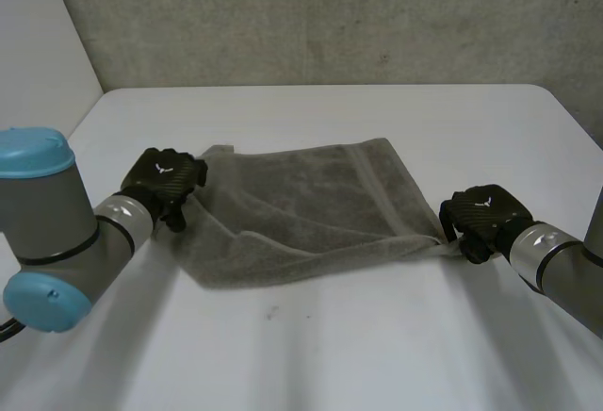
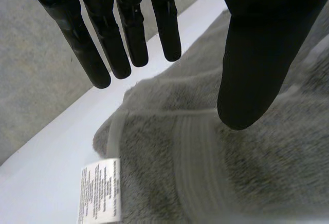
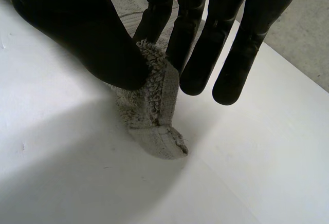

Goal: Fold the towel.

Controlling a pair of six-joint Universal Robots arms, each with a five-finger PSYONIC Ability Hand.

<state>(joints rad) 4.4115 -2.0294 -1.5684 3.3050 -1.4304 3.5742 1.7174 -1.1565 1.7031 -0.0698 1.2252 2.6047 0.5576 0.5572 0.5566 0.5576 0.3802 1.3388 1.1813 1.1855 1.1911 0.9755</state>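
A grey towel (image 1: 311, 204) lies partly folded and rumpled in the middle of the white table. My left hand (image 1: 168, 177) hovers at its far left corner. In the left wrist view that hand (image 2: 257, 64) is open, fingers straight and thumb apart, above the towel (image 2: 247, 172) and its white label (image 2: 100, 190). My right hand (image 1: 480, 215) sits at the towel's near right corner. The right wrist view shows this hand (image 3: 87, 34) pinching the corner (image 3: 154, 116) between thumb and fingers, with the tip drooping onto the table.
The white table (image 1: 330, 336) stretches bare in front of the towel and behind it. A grey wall (image 1: 330, 15) stands past the far edge, with a white panel (image 1: 38, 34) at the left.
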